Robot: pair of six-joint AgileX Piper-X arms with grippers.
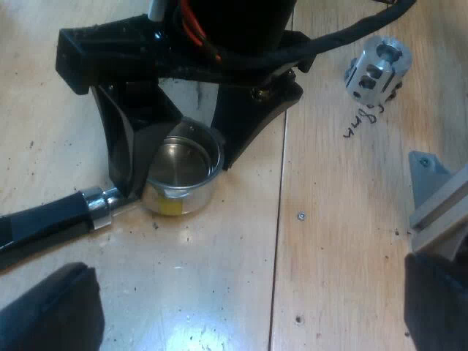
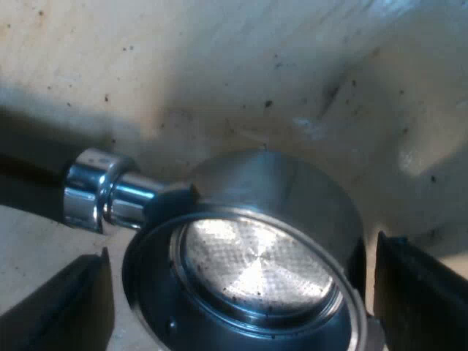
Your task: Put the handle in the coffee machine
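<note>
Steel holder point(image 2: 278, 197) with a round basket and dark handle lies on the pale wooden counter point(image 1: 329, 256). The right claw point(image 2: 241, 292) straddles the basket, fingers just beside it, unclosed. The left claw point(image 1: 241, 314) hovers nearby, spread wide.

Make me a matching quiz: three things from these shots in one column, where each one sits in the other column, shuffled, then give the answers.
Things:
1. round steel basket of the metal holder
2. silver metal block with drilled holes
3. small loose screw

Places:
A. beside black handwriting
B. alone on a bare patch of the wooden table
C. between the two black fingers of the right gripper

Pairs: 1-C, 2-A, 3-B.
</note>
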